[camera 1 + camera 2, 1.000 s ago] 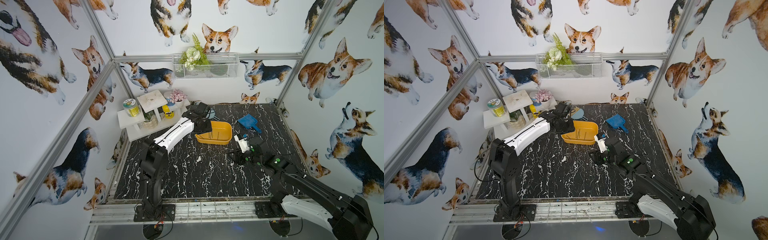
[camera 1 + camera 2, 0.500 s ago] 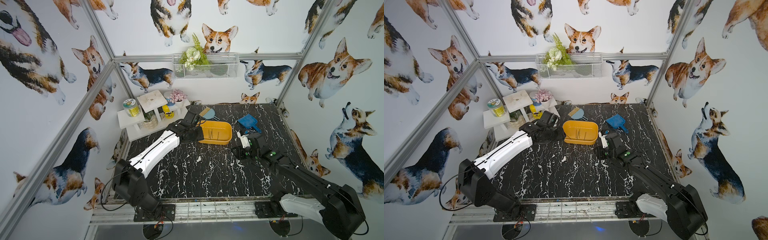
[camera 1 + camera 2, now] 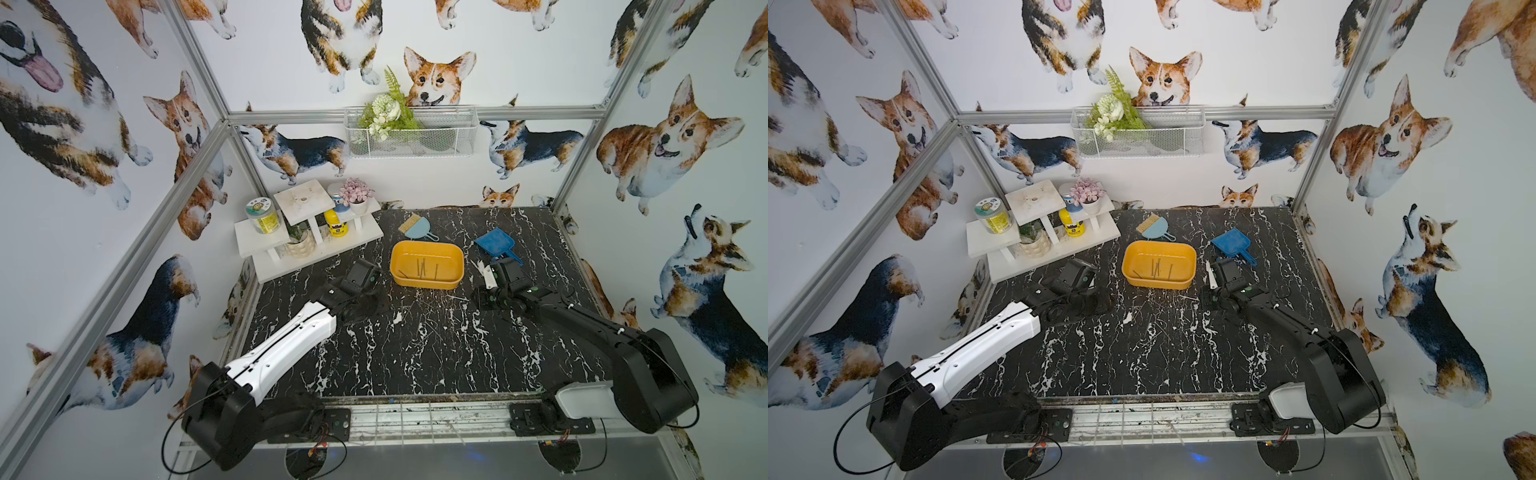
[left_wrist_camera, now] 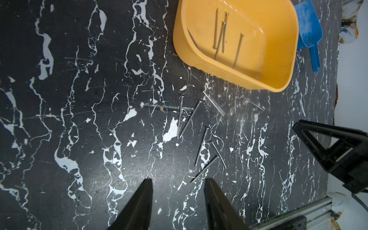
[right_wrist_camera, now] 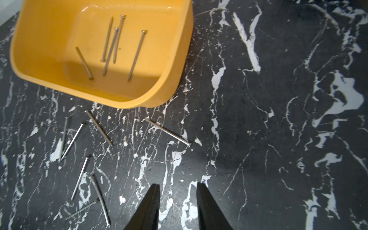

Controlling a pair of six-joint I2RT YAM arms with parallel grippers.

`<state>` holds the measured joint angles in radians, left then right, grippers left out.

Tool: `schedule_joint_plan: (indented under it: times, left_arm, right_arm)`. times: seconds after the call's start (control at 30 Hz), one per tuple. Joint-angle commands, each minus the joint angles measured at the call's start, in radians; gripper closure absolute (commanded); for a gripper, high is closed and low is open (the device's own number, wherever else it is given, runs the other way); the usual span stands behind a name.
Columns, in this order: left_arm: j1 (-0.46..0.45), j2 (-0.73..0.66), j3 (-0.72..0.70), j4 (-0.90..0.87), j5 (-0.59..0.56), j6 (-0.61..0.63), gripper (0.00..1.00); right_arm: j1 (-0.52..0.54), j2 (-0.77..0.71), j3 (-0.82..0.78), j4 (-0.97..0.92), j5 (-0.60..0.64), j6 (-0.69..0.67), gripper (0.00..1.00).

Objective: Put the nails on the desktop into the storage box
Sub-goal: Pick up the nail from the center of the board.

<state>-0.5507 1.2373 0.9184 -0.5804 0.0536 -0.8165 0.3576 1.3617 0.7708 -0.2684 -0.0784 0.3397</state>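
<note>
Box (image 3: 426, 284): yellow tub, stands on the desktop (image 3: 415, 365) toward its far half, seen in both top views.

Nails in box (image 5: 111, 45): five, flat on its floor. Three overlap in a loose bundle, one lies apart on either side.

Loose nails (image 4: 202, 146): seven on the desktop, just off the box's near long wall, scattered singly and in pairs. Two meet at their points in a narrow V. Two more cross near the left gripper. One lies alone, closest to the box's right near corner (image 5: 167, 132).

Left gripper (image 4: 177, 180): off the box's left near corner, aimed at the scatter. Jaws parted by a broad gap, nothing between them. The end of one loose nail reaches just into that gap in the wrist view, with no contact seen. Height over the desktop: cannot tell.

Right gripper (image 5: 178, 184): off the box's right near corner, over bare desktop. Jaws parted, with a narrower gap than the left's, and nothing held. The lone nail is the closest to it, apart from the fingers.

Dustpan (image 3: 494, 243): blue, just beyond the box's right far corner.
</note>
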Motion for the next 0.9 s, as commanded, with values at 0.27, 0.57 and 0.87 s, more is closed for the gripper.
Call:
schedule_joint_plan:
  times: [0.27,0.57,0.87]
  left_arm:
    - [0.0,-0.033,-0.05,0.048,-0.02,-0.022,0.52]
    - [-0.002,-0.032,-0.068,0.065,-0.012,-0.025,0.52]
    - [0.0,-0.033,-0.079,0.073,-0.006,-0.032,0.52]
  right_arm:
    - [-0.015,0.138,0.028,0.046,0.012,0.052,0.73]
    - [-0.014,0.193,0.037,0.079,-0.004,0.079,0.73]
    - [-0.014,0.238,0.064,0.092,-0.011,0.082,0.73]
